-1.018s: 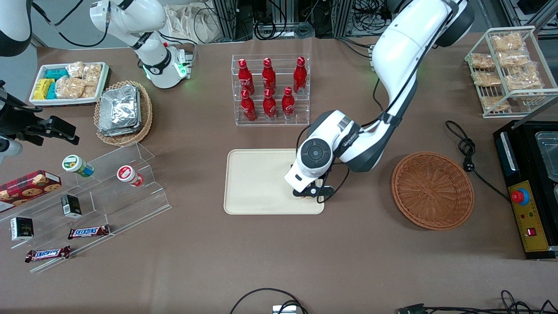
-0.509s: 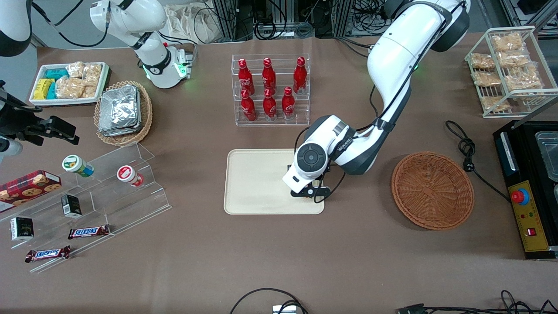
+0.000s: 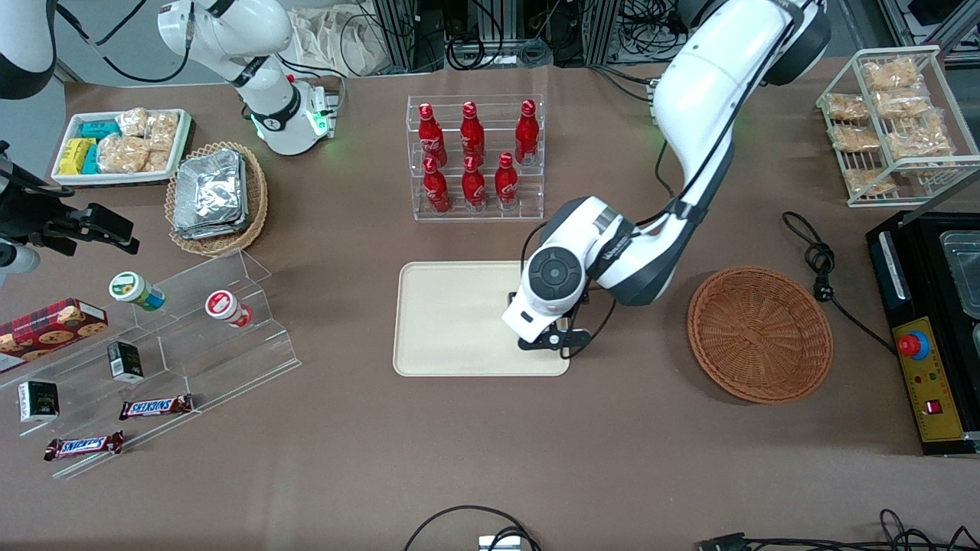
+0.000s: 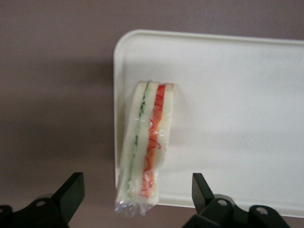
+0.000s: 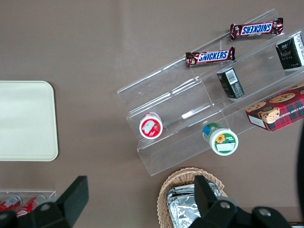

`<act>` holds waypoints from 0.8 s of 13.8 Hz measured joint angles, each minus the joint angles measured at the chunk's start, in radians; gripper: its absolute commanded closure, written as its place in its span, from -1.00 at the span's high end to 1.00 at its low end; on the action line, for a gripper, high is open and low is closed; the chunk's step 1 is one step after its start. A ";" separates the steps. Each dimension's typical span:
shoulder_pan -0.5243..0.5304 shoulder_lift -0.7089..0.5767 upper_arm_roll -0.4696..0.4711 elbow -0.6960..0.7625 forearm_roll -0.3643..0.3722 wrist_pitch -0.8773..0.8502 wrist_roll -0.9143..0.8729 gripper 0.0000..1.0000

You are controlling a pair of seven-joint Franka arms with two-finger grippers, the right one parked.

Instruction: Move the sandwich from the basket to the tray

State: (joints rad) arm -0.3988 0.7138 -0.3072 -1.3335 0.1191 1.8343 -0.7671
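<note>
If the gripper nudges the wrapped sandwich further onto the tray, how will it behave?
The sandwich stands on its narrow edge, so a sideways push probably tips it. Its clear wrap looks slick and may slide on the tray. One end overhangs the rim, and soft bread would squash. The gripper hovers above, jaws open.

In the front view the arm hides the sandwich (image 4: 144,151); the gripper's fingers (image 4: 70,190) are cut off by the wrist view's edge.
</note>
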 measured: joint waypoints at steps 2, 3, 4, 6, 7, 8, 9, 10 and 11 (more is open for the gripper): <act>0.032 -0.065 0.003 0.007 0.000 -0.099 -0.001 1.00; 0.049 -0.102 0.004 0.007 0.001 -0.148 -0.001 1.00; 0.067 -0.140 0.005 0.007 0.002 -0.188 -0.001 1.00; 0.115 -0.219 0.006 0.004 0.001 -0.239 0.000 1.00; 0.146 -0.260 0.006 -0.002 -0.003 -0.248 0.001 1.00; 0.176 -0.301 0.006 -0.015 -0.006 -0.254 0.003 1.00; 0.205 -0.343 0.006 -0.040 -0.008 -0.255 0.007 1.00; 0.235 -0.383 0.006 -0.070 -0.009 -0.255 0.021 1.00; 0.263 -0.416 0.006 -0.097 -0.012 -0.255 0.050 1.00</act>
State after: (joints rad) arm -0.1356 0.2980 -0.3009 -1.4307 0.1067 1.5795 -0.7171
